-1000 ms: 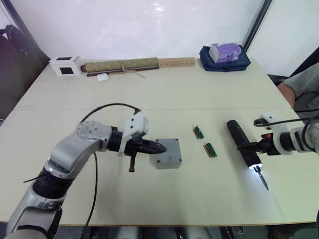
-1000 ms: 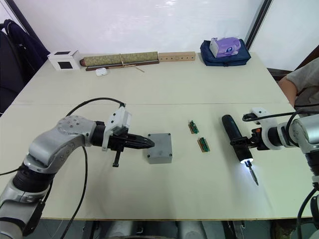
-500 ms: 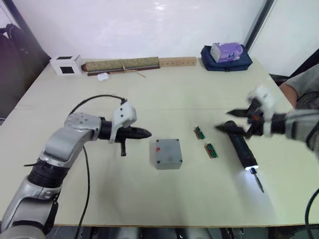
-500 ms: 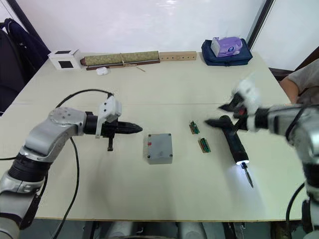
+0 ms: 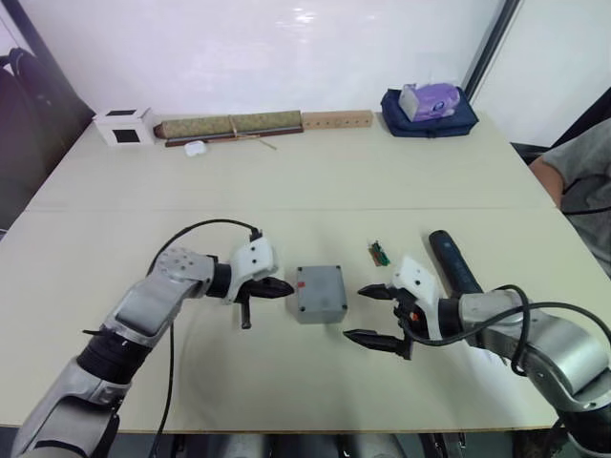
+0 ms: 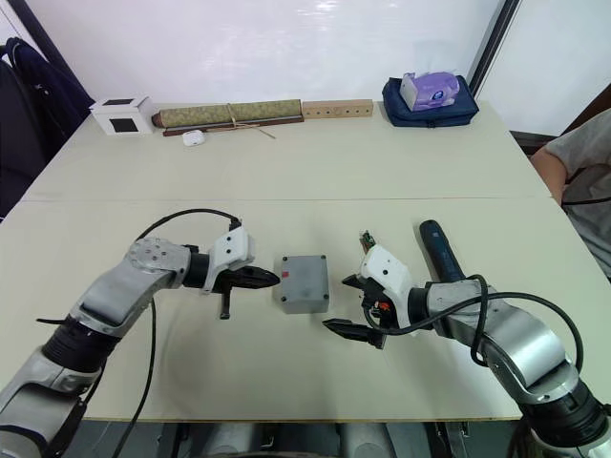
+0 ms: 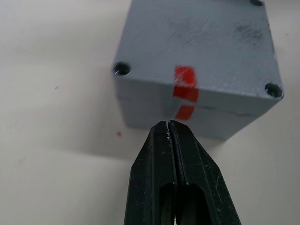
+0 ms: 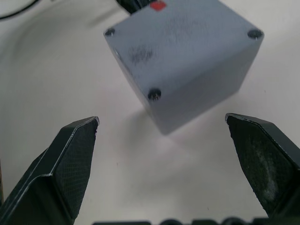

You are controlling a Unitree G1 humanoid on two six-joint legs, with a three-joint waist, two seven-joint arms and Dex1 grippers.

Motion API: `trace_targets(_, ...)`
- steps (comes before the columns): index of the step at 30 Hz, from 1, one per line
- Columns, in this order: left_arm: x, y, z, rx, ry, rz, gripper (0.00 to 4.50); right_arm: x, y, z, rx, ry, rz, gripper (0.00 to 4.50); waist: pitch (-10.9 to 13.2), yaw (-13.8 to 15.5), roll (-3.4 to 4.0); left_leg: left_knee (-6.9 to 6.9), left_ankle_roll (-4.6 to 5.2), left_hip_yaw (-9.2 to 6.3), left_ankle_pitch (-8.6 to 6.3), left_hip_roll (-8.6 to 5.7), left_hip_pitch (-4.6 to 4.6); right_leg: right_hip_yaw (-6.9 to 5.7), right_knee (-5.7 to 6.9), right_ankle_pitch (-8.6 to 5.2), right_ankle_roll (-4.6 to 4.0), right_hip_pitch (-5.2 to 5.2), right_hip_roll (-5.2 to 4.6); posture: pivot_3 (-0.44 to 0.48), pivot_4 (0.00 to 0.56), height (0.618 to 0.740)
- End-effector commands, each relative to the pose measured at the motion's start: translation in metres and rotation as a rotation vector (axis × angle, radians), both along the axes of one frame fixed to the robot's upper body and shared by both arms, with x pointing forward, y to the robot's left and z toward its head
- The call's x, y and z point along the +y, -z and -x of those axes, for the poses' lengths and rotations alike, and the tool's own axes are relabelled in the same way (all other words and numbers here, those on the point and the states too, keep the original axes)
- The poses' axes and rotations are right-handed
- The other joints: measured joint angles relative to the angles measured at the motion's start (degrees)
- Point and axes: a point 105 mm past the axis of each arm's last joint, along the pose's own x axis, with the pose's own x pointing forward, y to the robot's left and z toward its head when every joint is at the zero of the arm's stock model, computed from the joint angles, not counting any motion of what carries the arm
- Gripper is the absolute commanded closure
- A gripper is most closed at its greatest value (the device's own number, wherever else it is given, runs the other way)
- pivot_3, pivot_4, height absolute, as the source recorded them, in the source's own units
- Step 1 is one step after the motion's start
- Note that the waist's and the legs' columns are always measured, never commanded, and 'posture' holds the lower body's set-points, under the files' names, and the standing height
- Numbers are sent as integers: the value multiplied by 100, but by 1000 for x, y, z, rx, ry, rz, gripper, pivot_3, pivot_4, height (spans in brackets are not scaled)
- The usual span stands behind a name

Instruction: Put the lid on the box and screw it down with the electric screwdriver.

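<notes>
While sitting near the middle of the counter (image 5: 124, 191), the grey box (image 6: 302, 282) is showing a flat top with a screw hole in each corner and a red mark crossing its seam, so the lid (image 7: 201, 42) appears to be resting on it already. It is looking like rigid moulded plastic, likely light enough to skid if nudged, with smooth and probably slippery walls; squeezing two opposite flat side walls would seem the surest hold. The left gripper (image 5: 283, 286) is pointing at the red-marked side with its two black fingers pressed together, just beside the box but not touching it. The right gripper (image 6: 348, 305) is hovering on the opposite side with its fingers spread wide apart, holding nothing. The electric screwdriver (image 5: 452, 267) is lying on the counter beyond the right arm, partly covered by it. A small green strip (image 5: 379, 253) is lying between the box and the screwdriver, close to the right gripper's path. Along the far edge are sitting a white cube with a black face (image 5: 124, 124), a long rolled mat (image 5: 229, 125), a wooden block (image 5: 338, 119) and a dark blue pouch (image 5: 430, 110). A person's sleeve (image 6: 582, 157) is showing at the right edge.
</notes>
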Motion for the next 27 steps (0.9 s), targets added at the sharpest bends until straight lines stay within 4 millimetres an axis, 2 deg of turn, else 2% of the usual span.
trace_targets(1,-9,-9,-9,-54,6,31,4500,12,-6,5,-7,-36,-31,34,0,10,0,0,0,-1,0,-1,0,0,0,0,0,0,-2,0,150,740)
trace_targets(6,-15,-11,-23,-82,13,28,4500,24,-7,18,42,-67,-80,34,-1,6,-3,2,0,-2,0,-6,0,-2,1,0,0,2,-4,0,150,740)
trace_targets(8,-9,-13,-32,-101,-23,27,4500,13,-5,16,1,-60,-9,34,-1,-5,-2,2,0,-6,0,-6,-1,-4,2,0,0,2,-2,0,150,740)
trace_targets(10,-2,-13,-33,-74,-38,42,4500,0,-3,12,-28,-44,49,34,-2,-1,-3,2,0,-16,0,-9,0,-4,4,0,0,2,-5,0,150,740)
trace_targets(15,20,5,-13,-27,-2,-64,4500,-23,-10,-13,-121,-12,105,34,-2,-54,-2,-2,0,-12,0,-3,8,0,6,0,0,2,2,0,150,740)
trace_targets(21,28,13,16,50,58,-100,4500,-22,-10,-26,-174,-50,117,34,-2,-4,-3,0,0,-11,0,1,6,-1,7,0,-1,2,-1,0,150,740)
trace_targets(23,24,17,30,77,77,-92,4500,-15,-8,-30,-184,-81,110,34,-2,-5,-4,0,0,-11,0,3,4,-1,6,0,-1,2,-8,0,150,740)
trace_targets(27,1,16,26,43,50,-34,4500,0,2,-25,-165,-172,106,34,-1,18,-4,2,0,-11,0,3,6,0,9,0,0,5,-9,0,150,740)
